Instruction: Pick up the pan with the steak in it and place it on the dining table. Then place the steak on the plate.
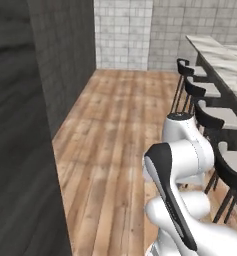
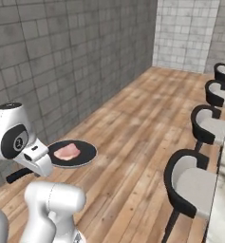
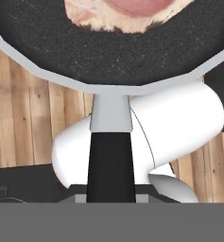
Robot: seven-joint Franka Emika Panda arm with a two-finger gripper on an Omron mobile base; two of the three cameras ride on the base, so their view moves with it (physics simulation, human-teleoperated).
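While the pan [image 2: 72, 154] hangs level in the air over the wooden floor [image 2: 133, 142], the jaws are clamped on its black handle [image 3: 111, 158], which in the hand view runs straight up from between them to the pale neck and rim. The bowl of the pan lies beyond the jaws along their line, so the grip sits partway along the handle and the round black base is well clear of the fingers. The steak [image 2: 66, 152] lies flat inside the pan, near the middle of the base, pink with paler edges; in the hand view its near edge shows at the top.

From the right base camera the pan floats beside the arm's white wrist, with a grey tiled wall [image 2: 61, 61] close behind it and bare planks under it.

To the robot's right stands the counter [image 1: 225, 62], its marble top running away toward the far tiled wall. A row of black stools [image 1: 210, 117] with pale seats lines its front edge, and they stand between the pan and the counter top. A dark panel [image 1: 20, 150] fills the left side of the left base camera's picture. The arm's own white links sit below the pan.
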